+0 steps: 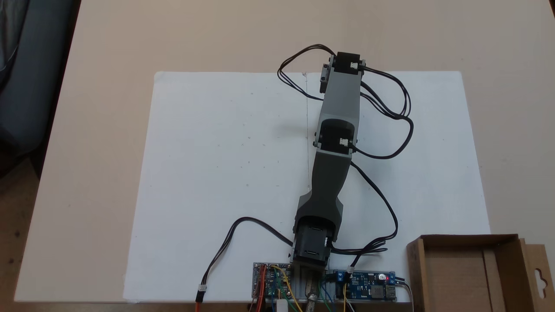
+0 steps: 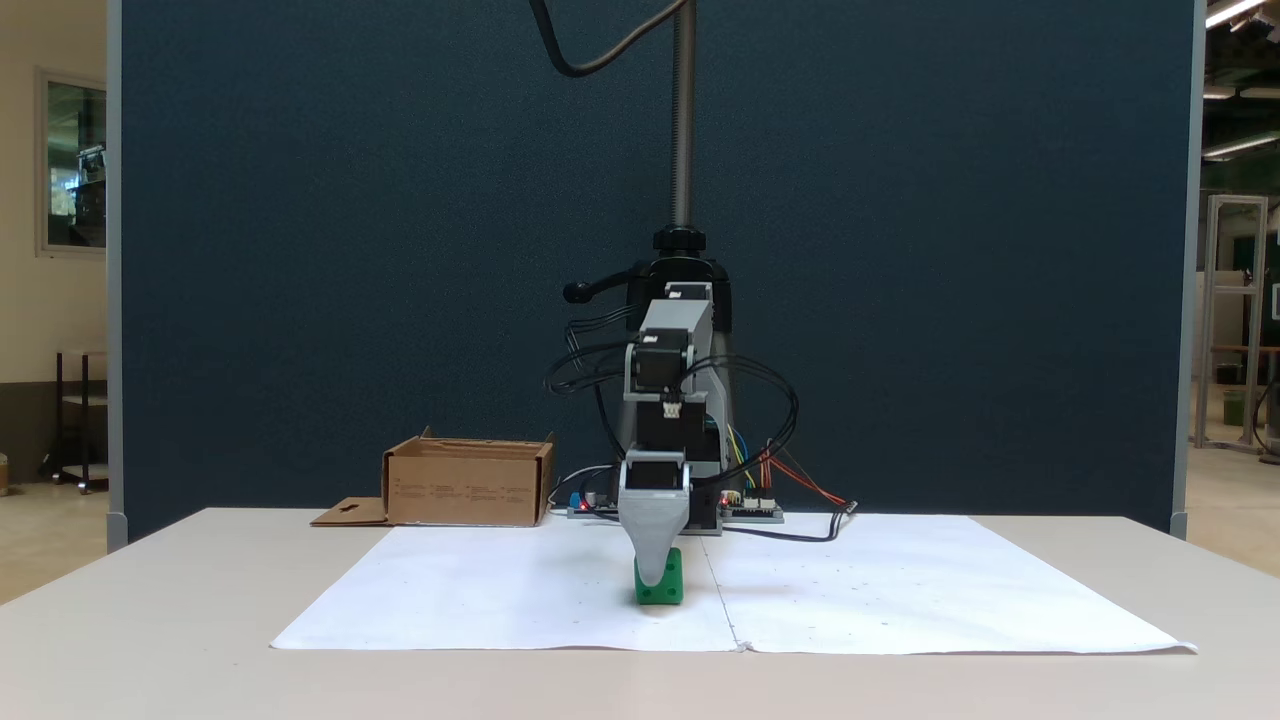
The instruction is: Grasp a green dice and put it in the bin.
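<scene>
- In the front-facing fixed view we see the claw (image 2: 655,578) lowered to the white paper sheet (image 2: 500,600), its grey tapered jaw pointing straight down.
- The green dice (image 2: 668,588) sits on the paper directly behind that jaw; the jaw covers part of its front face, and the dice's base looks to rest on the sheet.
- We see only one jaw tip from this side, the other lying behind it, so we cannot tell how wide the claw stands or whether it has hold of the dice.
- From the fixed view above, the arm (image 1: 334,143) stretches out from its base across the middle of the paper, its far end near the sheet's upper edge; the wrist housing hides the claw and the dice from this camera.
- The bin (image 2: 468,484), a brown cardboard box with its top open, stands on the table (image 2: 150,640) beside the arm's base, well apart from the dice. In the view from above it is at the lower right corner (image 1: 464,242) and we see bare cardboard inside it.
- Its side flap with the hang-hole lies flat on the table (image 1: 537,277).
- Circuit boards (image 1: 368,284) and black cables cluster around the arm's base.
</scene>
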You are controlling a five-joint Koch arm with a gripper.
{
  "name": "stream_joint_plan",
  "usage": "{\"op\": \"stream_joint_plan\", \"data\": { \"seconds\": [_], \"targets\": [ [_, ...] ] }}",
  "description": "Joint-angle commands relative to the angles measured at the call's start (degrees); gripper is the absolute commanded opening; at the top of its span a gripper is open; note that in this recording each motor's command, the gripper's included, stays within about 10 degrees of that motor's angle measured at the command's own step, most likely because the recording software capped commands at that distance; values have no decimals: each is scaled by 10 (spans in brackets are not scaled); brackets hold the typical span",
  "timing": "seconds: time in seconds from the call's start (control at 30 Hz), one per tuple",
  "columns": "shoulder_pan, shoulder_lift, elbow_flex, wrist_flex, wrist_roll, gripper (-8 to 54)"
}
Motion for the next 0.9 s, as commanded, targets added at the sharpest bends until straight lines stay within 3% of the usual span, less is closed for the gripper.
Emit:
{"op": "stream_joint_plan", "data": {
  "seconds": [0.0, 0.87],
  "targets": [
    [12, 6, -4, -11, -30, 476],
    [24, -15, 12, -64, -22, 441]
  ]
}}
